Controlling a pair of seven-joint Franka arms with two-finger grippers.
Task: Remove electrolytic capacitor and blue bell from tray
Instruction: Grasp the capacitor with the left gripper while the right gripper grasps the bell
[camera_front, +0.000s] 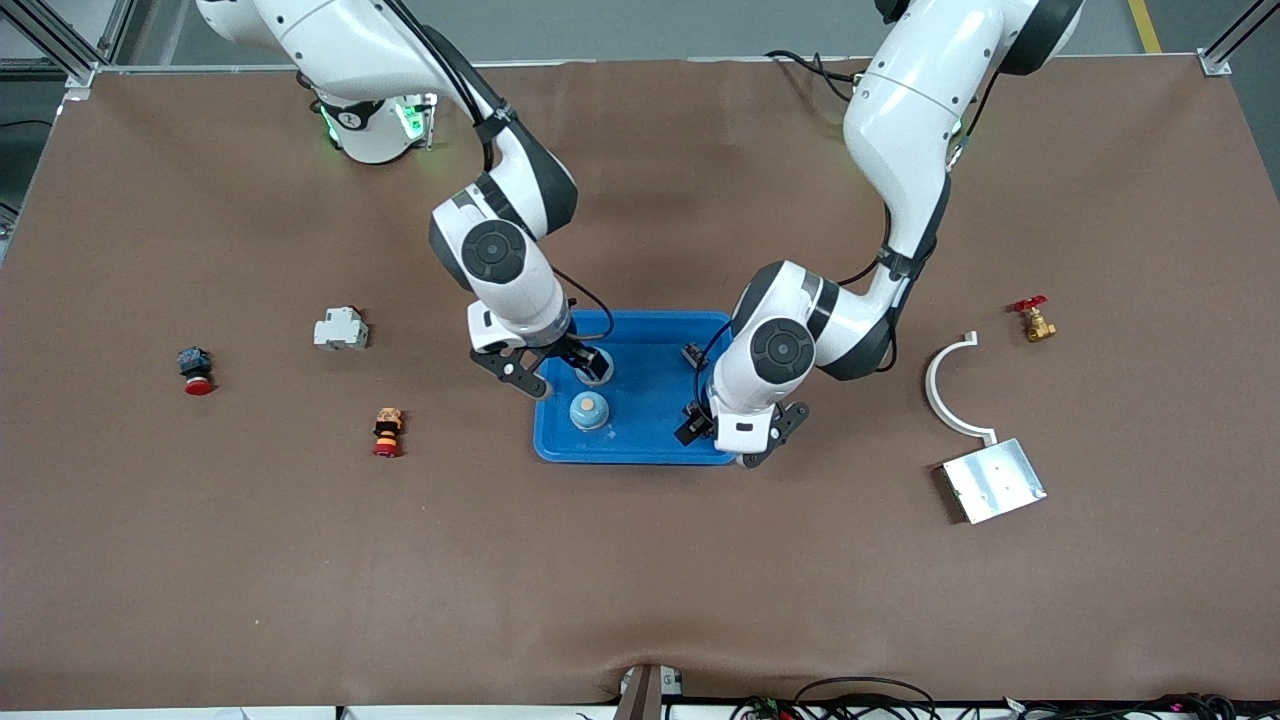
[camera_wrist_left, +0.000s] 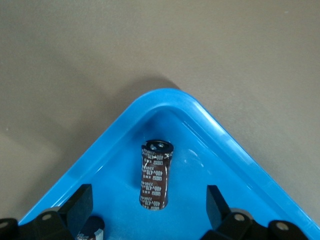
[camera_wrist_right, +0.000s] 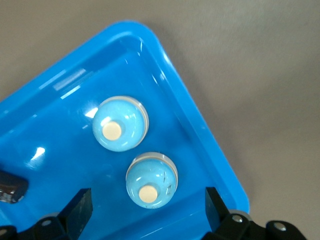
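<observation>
A: Gripper states? Left gripper (camera_wrist_left: 150, 210) hangs spread wide and empty over the blue tray (camera_front: 650, 450), at the corner toward the left arm's end; the electrolytic capacitor (camera_wrist_left: 155, 175) lies between its fingers, long axis running away from the wrist.

B: Its sleeve reads "400V". And the right gripper (camera_wrist_right: 147, 212)?

A: Also released, one blue bell (camera_wrist_right: 151, 180) sitting between its fingers.

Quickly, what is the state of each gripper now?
Left gripper: open, holding nothing, over the capacitor in the tray.
Right gripper: open, holding nothing, over a blue bell.

A second capacitor (camera_wrist_left: 91, 229) (perhaps) is cut off by the edge.
</observation>
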